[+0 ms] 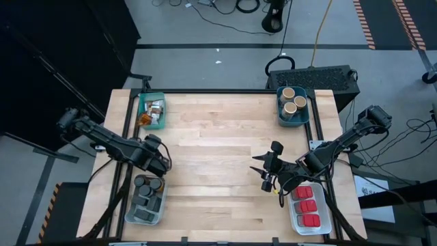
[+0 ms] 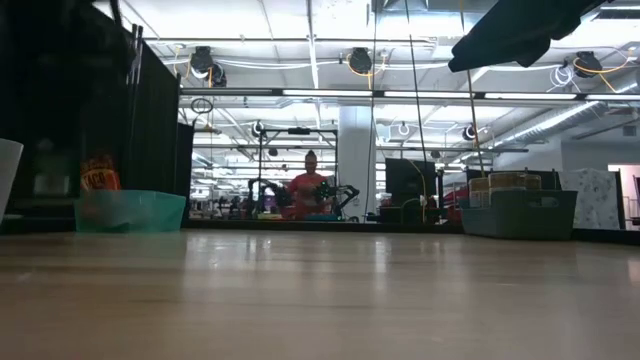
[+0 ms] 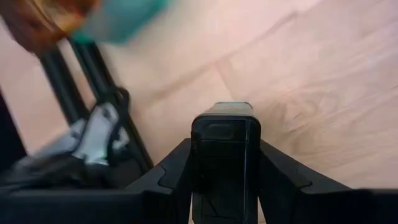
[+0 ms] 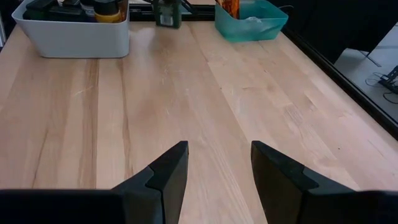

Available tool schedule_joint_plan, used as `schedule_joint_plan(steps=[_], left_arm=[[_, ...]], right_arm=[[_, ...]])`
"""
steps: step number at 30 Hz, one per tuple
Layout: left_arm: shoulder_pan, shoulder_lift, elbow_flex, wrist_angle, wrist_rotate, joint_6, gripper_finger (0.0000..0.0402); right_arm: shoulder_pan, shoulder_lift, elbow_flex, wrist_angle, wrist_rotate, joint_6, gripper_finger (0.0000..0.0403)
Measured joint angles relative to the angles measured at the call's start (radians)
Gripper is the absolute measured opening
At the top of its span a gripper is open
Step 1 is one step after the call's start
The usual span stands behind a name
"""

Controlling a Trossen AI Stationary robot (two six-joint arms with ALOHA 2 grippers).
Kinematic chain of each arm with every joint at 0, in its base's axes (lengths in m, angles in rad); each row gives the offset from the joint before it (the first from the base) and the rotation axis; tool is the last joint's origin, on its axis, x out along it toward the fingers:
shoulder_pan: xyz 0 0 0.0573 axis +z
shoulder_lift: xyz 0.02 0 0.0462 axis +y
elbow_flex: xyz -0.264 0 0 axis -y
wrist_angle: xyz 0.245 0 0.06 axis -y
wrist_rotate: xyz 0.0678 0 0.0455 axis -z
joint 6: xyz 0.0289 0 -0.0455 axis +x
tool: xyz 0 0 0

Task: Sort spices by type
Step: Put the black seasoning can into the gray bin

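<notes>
My left gripper [image 1: 158,164] is at the table's left side, just beyond the white bin [image 1: 131,213] of dark jars [image 1: 145,198]. It is shut on a dark squarish tin [image 3: 224,155], which also shows far off in the right wrist view [image 4: 166,14]. My right gripper [image 4: 214,171] hangs open over bare wood right of the middle [image 1: 268,171], with nothing between its fingers. Printed packets [image 1: 154,109] lie in the far left teal bin [image 1: 145,126]. Tan cylinders [image 1: 292,102] stand in the far right bin [image 1: 280,116]. Red tins [image 1: 307,205] fill the near right white bin [image 1: 295,222]. My left gripper pinches the dark tin by two opposite sides [image 3: 196,168], one finger on each. The fingers [image 3: 171,180] come from above, pointing steeply down. The tin reaches out past the fingertips toward the wood, its free end [image 3: 224,111] downward, and is well clear of the table.
Black frame rails [image 1: 130,137] run along the table's left and right edges. The wide middle of the wooden table [image 1: 218,150] lies between the four corner bins. A person in red [image 2: 308,190] stands far behind the table.
</notes>
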State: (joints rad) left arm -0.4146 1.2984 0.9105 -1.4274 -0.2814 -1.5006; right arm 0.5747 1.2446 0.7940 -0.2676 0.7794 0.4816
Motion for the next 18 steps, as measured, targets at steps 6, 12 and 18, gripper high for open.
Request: schedule_joint_plan(steps=[6,12,18], left_arm=[[0.0,0.0,0.171,-0.015,-0.073,0.116,0.0133],[-0.009,0.0,0.355,0.022,-0.073,0.251,0.0133],[-0.054,-0.001,0.522,0.066,-0.108,0.278,0.0133]], right_arm=[[0.0,0.0,0.0,0.0,0.001,-0.003,0.016],[0.0,0.0,0.0,0.0,0.001,-0.003,0.016],[0.0,0.0,0.0,0.005,0.004,0.006,0.016]])
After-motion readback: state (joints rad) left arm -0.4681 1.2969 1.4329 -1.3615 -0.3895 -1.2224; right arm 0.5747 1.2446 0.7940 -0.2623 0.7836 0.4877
